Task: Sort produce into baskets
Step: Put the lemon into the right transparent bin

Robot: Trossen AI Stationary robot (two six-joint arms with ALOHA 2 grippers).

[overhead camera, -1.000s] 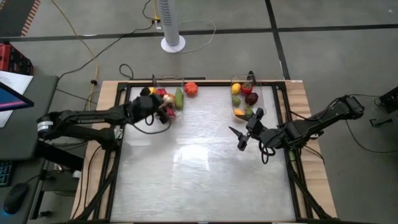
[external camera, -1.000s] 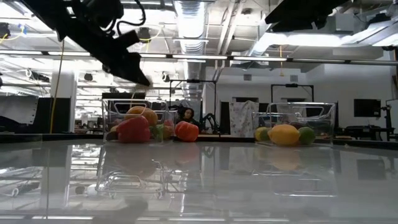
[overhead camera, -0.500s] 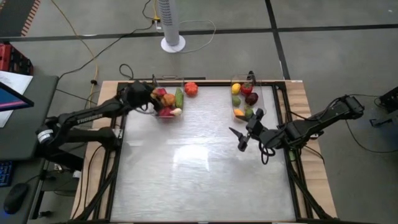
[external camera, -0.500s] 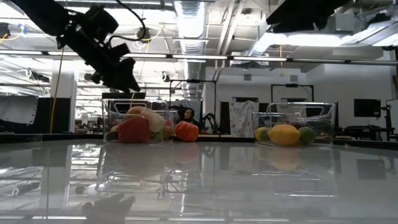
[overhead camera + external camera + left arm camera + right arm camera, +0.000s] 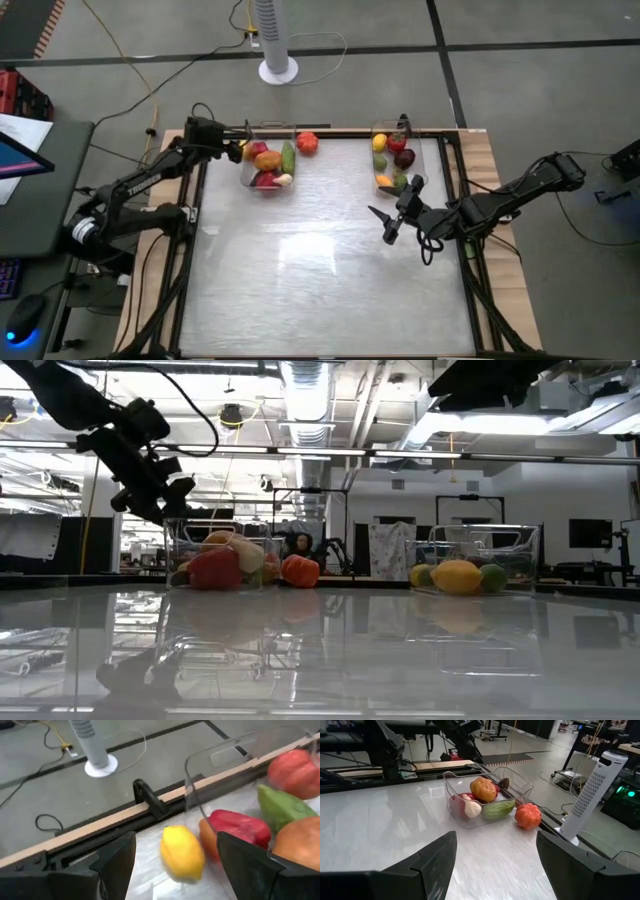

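Note:
Two clear baskets stand along the table's far edge. The left basket point(image 5: 268, 165) holds a red pepper point(image 5: 239, 826), a green piece, an orange one and a pale one point(image 5: 472, 808). The right basket point(image 5: 396, 160) holds yellow, red, maroon, green and orange produce. A yellow lemon point(image 5: 182, 854) lies on the table just left of the left basket, and a red-orange piece point(image 5: 307, 142) lies to that basket's right. My left gripper point(image 5: 236, 150) hangs open at the far left corner, its fingers either side of the lemon and apart from it. My right gripper point(image 5: 388, 222) hovers open at mid-right.
Dark frame rails point(image 5: 190, 230) and a wooden border edge the white table. A white tower fan point(image 5: 276, 40) stands on the floor behind the far edge. The table's middle and near half point(image 5: 320, 280) is bare.
My left gripper has swung from above the left basket toward the table's far left corner, rolling as it went, and now points at the lemon. The pale piece lies in the left basket where the gripper was. My right arm has kept still.

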